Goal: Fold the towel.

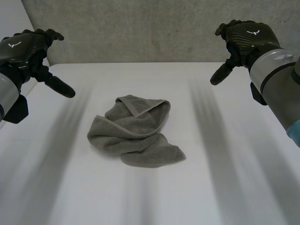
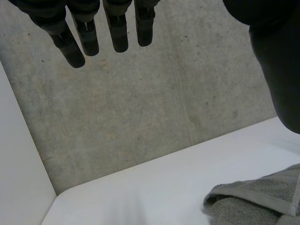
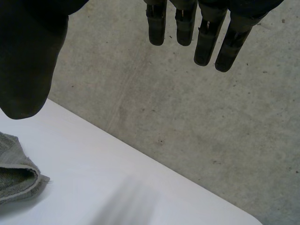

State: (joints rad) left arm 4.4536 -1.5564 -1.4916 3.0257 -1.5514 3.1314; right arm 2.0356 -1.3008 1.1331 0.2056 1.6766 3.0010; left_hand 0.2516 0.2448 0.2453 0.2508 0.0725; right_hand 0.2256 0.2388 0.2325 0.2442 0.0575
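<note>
Two black hands hang above the white table (image 1: 225, 164) as I prepare to fold the towel (image 1: 133, 131). My left hand (image 1: 28, 49) and right hand (image 1: 246, 40) are raised, well apart from each other and from the cloth, which lies crumpled on the table between and below them. Neither hand touches it. In the left wrist view the left hand's fingers (image 2: 117, 33) are straight and slightly spread, the thumb (image 2: 281, 70) held out to the side, with nothing between them. In its own wrist view the right hand's fingers show the same loose, empty spread. From each wrist a bunched part of the grey towel lies on the thumb side of the hand, below and beyond the palm, with a hemmed edge showing on the left hand's side. Beyond the fingertips stands a bare concrete wall (image 1: 140, 28). I judge the task to be at its very start: the towel is a rumpled heap with one flap turned over on itself, and no fold has been made. The next move, as I read it, calls for lowering both hands to the cloth, finding two corners or a clear hem, pinching them and drawing the towel out flat before any fold. The heap hides most corners, so choosing the right edge looks like the tricky part.
</note>
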